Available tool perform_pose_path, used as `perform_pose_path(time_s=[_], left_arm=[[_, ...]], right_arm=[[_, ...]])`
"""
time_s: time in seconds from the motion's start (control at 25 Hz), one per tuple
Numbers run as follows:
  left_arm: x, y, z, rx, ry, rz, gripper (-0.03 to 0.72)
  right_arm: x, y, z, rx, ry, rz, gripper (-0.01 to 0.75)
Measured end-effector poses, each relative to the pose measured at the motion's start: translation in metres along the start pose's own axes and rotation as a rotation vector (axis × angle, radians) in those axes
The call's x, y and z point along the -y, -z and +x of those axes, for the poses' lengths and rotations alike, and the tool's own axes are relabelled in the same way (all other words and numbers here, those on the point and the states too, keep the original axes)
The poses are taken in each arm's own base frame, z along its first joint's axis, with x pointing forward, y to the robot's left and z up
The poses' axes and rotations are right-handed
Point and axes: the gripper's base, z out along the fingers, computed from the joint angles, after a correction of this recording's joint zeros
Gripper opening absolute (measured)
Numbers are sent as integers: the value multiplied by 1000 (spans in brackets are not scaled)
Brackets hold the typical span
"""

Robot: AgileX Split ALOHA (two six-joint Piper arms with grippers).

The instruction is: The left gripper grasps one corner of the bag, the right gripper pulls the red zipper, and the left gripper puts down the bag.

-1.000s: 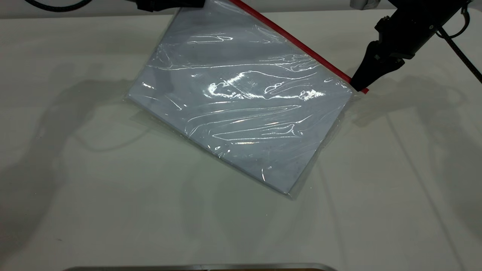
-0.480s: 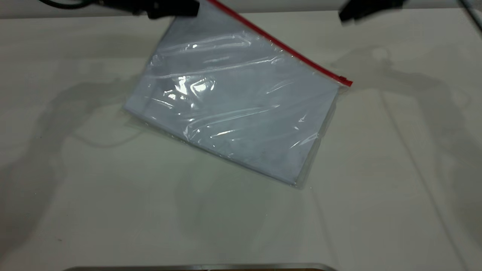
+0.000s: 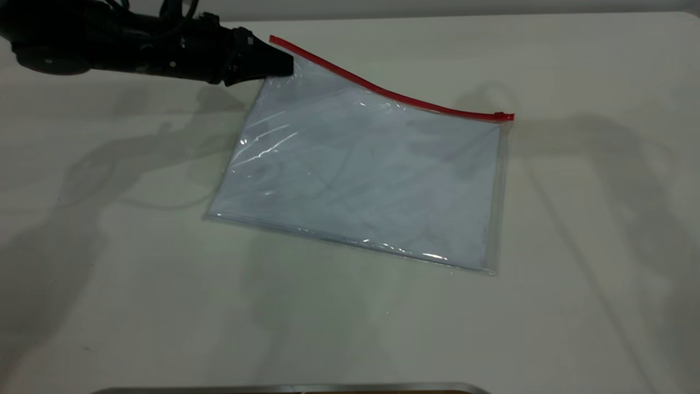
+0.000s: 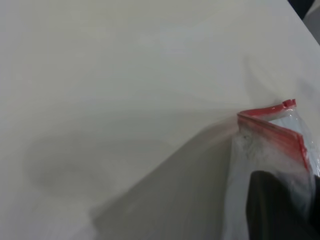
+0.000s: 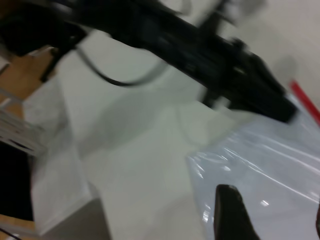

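Observation:
The bag [image 3: 372,175], a clear pouch with pale paper inside, lies almost flat on the white table [image 3: 136,273]. Its far left corner is still raised a little. My left gripper [image 3: 284,63] is starting to open at that corner, reaching in from the left. The red zipper [image 3: 394,96] runs along the bag's far edge, and its small slider tab [image 3: 500,115] sits at the right end. In the left wrist view the red zipper [image 4: 272,127] curls just past the black fingers [image 4: 275,205]. My right gripper [image 5: 275,212] is open above the bag [image 5: 270,165], out of the exterior view.
A metal edge [image 3: 290,388] lies along the table's near side. The right wrist view shows the left arm [image 5: 210,50] with a looping cable, and a white box [image 5: 50,165] beside a wooden surface beyond the table's edge.
The right gripper let go of the zipper's end and rose out of the exterior view. The left gripper came down with the bag's corner, and the bag settled from tilted to nearly flat.

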Motion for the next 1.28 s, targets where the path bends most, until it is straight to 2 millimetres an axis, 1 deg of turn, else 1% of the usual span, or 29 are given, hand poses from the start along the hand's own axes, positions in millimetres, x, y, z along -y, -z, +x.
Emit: perform_pose_path(time_s=[0.08, 0.24, 0.32, 0.36, 0.44, 0.48, 0.52, 0.56, 0.64, 0.68, 0.76, 0.8, 0.88, 0.92, 0.96, 1.04, 1.08, 1.12, 1.2, 1.28], left_arm=[[0, 0, 0, 2, 20, -1, 205], [3, 1, -3, 13, 80, 33, 350], [12, 9, -13, 34, 82, 88, 407], [17, 14, -21, 50, 74, 118, 422], [36, 31, -47, 101, 42, 199, 433], [47, 42, -62, 129, 17, 235, 434], [56, 51, -74, 150, -2, 256, 435], [69, 65, -91, 179, -33, 274, 436], [88, 87, -112, 207, -76, 287, 438], [100, 100, -124, 217, -103, 292, 438], [129, 124, -143, 205, -167, 292, 439], [143, 134, -149, 184, -194, 288, 439], [178, 158, -159, 108, -281, 264, 439], [193, 169, -160, 60, -305, 244, 439], [214, 184, -164, 31, -333, 222, 439], [243, 208, -163, -61, -366, 149, 439], [255, 218, -161, -106, -368, 101, 439], [272, 232, -159, -140, -381, 46, 439], [295, 251, -154, -189, -378, -55, 439], [316, 267, -144, -228, -369, -157, 438]], right_arm=[[-20, 14, -14, 14, 3, 6, 443], [-66, 53, -42, 34, 36, 65, 443], [-95, 75, -53, 47, 59, 103, 443], [-107, 84, -56, 41, 64, 127, 443], [-136, 107, -61, 35, 80, 187, 443], [-148, 115, -62, 25, 68, 222, 445], [-160, 126, -61, 17, 56, 266, 445], [-172, 136, -61, 14, 49, 309, 445], [-192, 154, -56, 4, 4, 412, 445], [-204, 163, -52, 9, -14, 454, 445], [-225, 179, -39, 15, -61, 543, 445], [-232, 183, -29, 9, -93, 578, 445], [-250, 190, -6, 8, -147, 627, 445], [-256, 191, 6, 6, -176, 648, 445], [-262, 192, 21, -2, -198, 668, 445], [-274, 193, 51, -15, -235, 709, 445], [-276, 191, 67, -37, -262, 733, 443], [-279, 189, 84, -51, -282, 757, 441], [-281, 187, 115, -78, -332, 820, 435], [-283, 183, 147, -102, -371, 872, 428]])
